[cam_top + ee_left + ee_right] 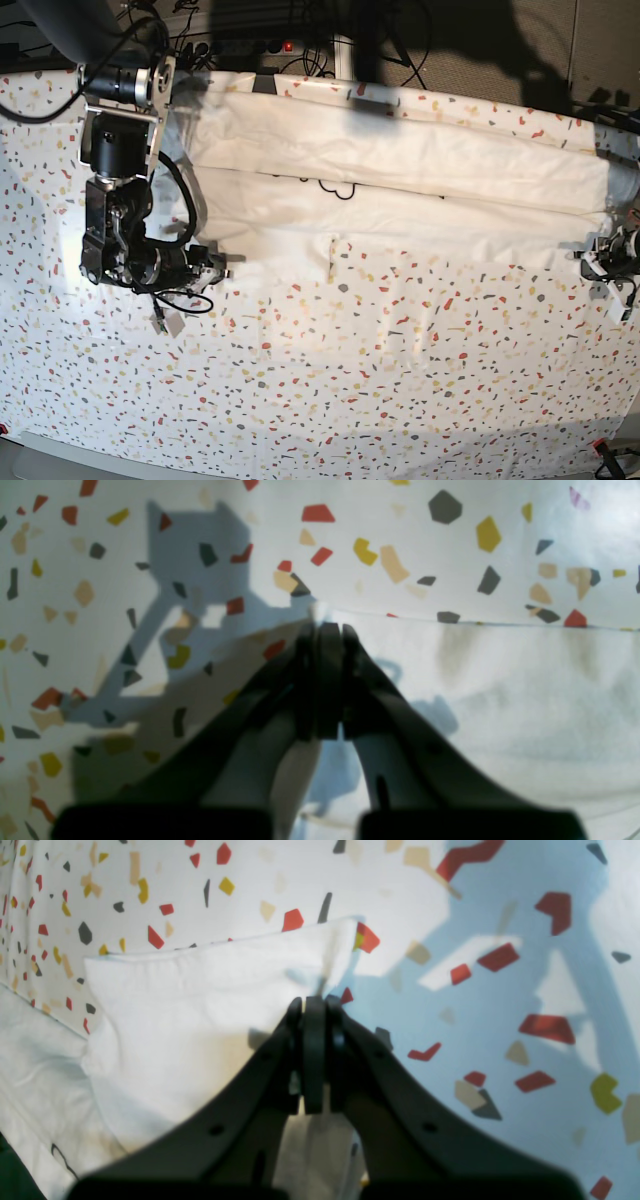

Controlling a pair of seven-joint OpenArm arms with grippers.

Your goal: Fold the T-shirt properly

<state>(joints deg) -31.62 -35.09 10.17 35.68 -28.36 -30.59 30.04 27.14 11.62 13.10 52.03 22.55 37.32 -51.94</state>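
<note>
At the fingertips of the left gripper the jaws are pressed together, pinching a corner edge of the T-shirt right where the white cloth meets the tablecloth. The gripper's shadow falls on the tablecloth to its left. Right gripper likewise has jaws clamped together, nipping white fabric just below a corner of a folded panel of the T-shirt; more of the shirt lies at lower left, with a bit of dark printed outline near the bottom edge. Blue-tinted arm shadow covers the speckled cloth to the right of this gripper.

From the base view, the right gripper sits at the shirt's near-left corner, its arm rising toward the top left. The left gripper is at the far right edge, at the shirt's near-right corner. Between them the T-shirt lies stretched as a long, wide band across the upper half of the tablecloth, folded lengthwise with a crease running left to right; a small dark print outline shows near its middle. Cables hang behind the table.
</note>
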